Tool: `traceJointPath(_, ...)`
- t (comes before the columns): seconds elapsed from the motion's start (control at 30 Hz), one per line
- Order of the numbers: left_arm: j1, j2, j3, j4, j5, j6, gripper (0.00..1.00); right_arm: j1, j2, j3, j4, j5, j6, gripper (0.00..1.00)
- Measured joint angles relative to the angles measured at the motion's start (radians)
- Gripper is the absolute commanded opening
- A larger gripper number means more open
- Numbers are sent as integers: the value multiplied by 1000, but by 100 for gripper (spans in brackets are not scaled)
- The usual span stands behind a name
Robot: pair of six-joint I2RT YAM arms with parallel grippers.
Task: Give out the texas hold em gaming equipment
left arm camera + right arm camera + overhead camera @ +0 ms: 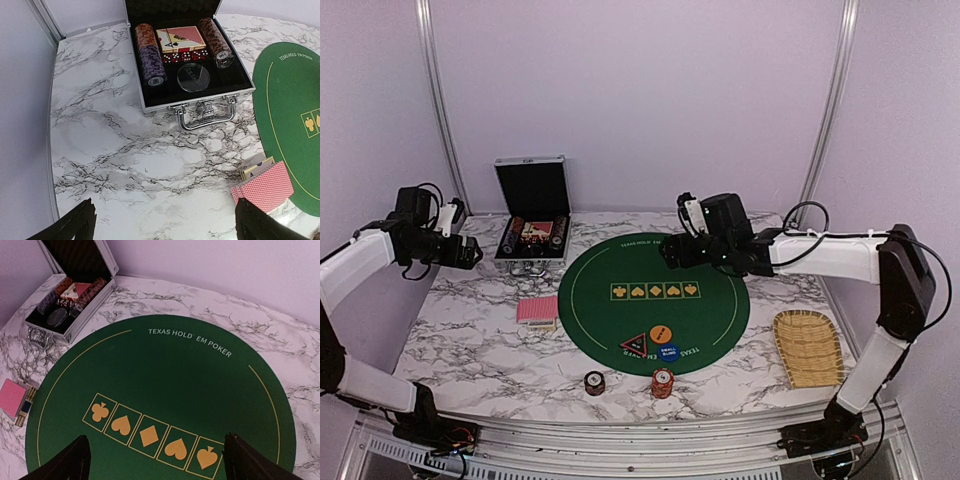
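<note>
Chip stacks (663, 382) sit at the near edge of the green mat (710, 300) (set out for players, I judge), cards (537, 310) beside it. My claws spread, empty: left gripper (165, 225) facing the case (200, 100), right gripper (157, 462) over the mat.

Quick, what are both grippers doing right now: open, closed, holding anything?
Left gripper: open, holding nothing.
Right gripper: open, holding nothing, above the green mat.
</note>
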Motion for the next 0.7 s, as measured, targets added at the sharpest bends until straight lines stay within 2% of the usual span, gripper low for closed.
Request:
traceJointPath(0.23, 0, 66, 99, -60, 35, 39, 99, 106, 105, 101, -97, 0, 0, 81)
traceJointPath(0.47, -2, 75, 116, -97, 86, 73, 99, 175, 142, 111, -154, 0, 8, 75)
traceJointPath(0.7, -15, 74, 127, -128, 107, 106, 99, 240, 192, 140, -243, -13, 7, 76)
